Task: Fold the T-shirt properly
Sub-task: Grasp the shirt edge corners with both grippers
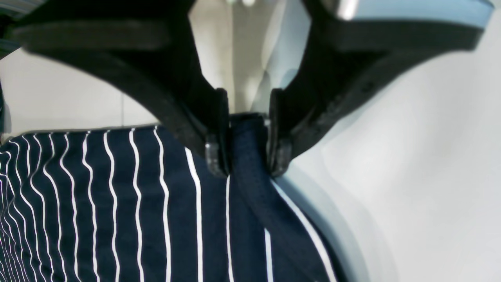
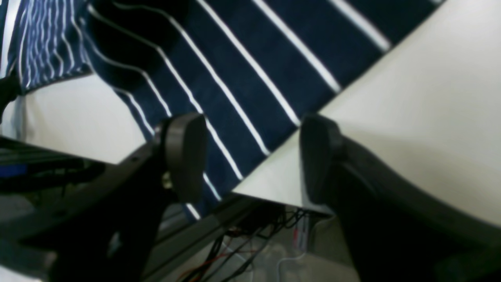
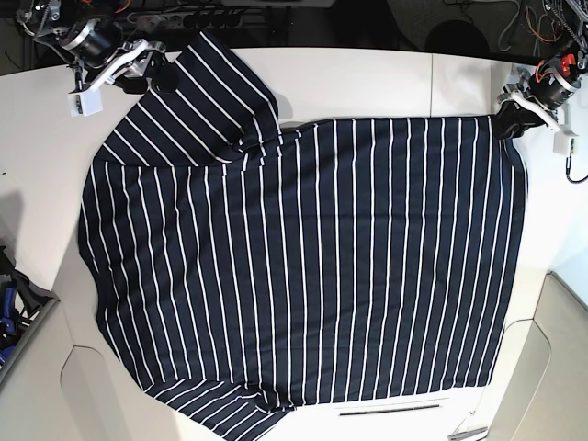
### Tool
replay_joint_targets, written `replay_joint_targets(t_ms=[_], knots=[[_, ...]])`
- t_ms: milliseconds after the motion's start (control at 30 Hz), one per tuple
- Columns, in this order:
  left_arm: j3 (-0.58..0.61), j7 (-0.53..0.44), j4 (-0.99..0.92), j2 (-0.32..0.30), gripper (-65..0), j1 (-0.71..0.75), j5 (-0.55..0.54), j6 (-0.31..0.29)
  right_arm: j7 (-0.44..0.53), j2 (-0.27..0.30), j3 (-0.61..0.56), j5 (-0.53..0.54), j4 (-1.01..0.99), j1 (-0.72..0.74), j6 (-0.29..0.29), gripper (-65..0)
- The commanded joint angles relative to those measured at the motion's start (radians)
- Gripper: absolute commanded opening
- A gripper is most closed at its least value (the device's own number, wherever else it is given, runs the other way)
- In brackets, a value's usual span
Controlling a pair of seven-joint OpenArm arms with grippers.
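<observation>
The T-shirt point(image 3: 303, 266), dark navy with thin white stripes, lies spread across the white table point(image 3: 367, 78). One sleeve points to the far left corner. My left gripper point(image 3: 508, 121) sits at the shirt's far right corner. In the left wrist view it point(image 1: 248, 156) is part open at a bunched fold of the shirt's hem point(image 1: 250, 184). My right gripper point(image 3: 154, 72) hovers at the far left sleeve. The right wrist view shows it point(image 2: 250, 160) open, with its fingers point(image 2: 184, 156) either side of the sleeve's edge point(image 2: 235, 117) at the table's rim, nothing pinched.
Cables point(image 2: 242, 243) hang below the table's back edge. A rack with blue-handled tools point(image 3: 11, 308) stands off the table's left side. A narrow dark slot point(image 3: 390, 411) lies near the front edge. Bare table point(image 3: 41, 156) shows left of the shirt.
</observation>
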Motion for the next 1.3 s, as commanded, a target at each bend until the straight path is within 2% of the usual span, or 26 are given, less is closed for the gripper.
replay_joint_targets(t_ms=[0,367,567,700,1067,1267], knots=[[0.000,0.032,0.004,-0.011,-47.9,0.009,0.018,-0.001,0.019,0.008,-0.007,0.016,0.013,-0.004,0.006,-27.5],[0.000,0.058,0.004,-0.011,-47.9,0.009,0.017,-0.001,0.019,0.008,-0.033,0.013,0.008,-0.004,-0.009,-27.5],[0.000,0.069,0.004,-0.011,-47.9,0.009,0.018,-0.001,0.007,0.008,0.035,0.013,0.010,-0.004,-0.009,-27.5],[0.000,0.069,0.004,-0.011,-47.9,0.009,0.018,-0.001,0.005,0.008,0.062,0.005,0.010,-0.004,-0.042,-27.5],[0.000,0.064,0.004,-0.011,-47.9,0.006,0.018,-0.001,0.023,0.005,0.048,0.009,-0.006,-0.003,-0.042,-27.5],[0.000,0.061,0.004,-0.011,-47.9,0.006,0.018,-0.001,0.022,-0.023,0.001,0.023,-0.126,0.013,-0.031,-27.5]])
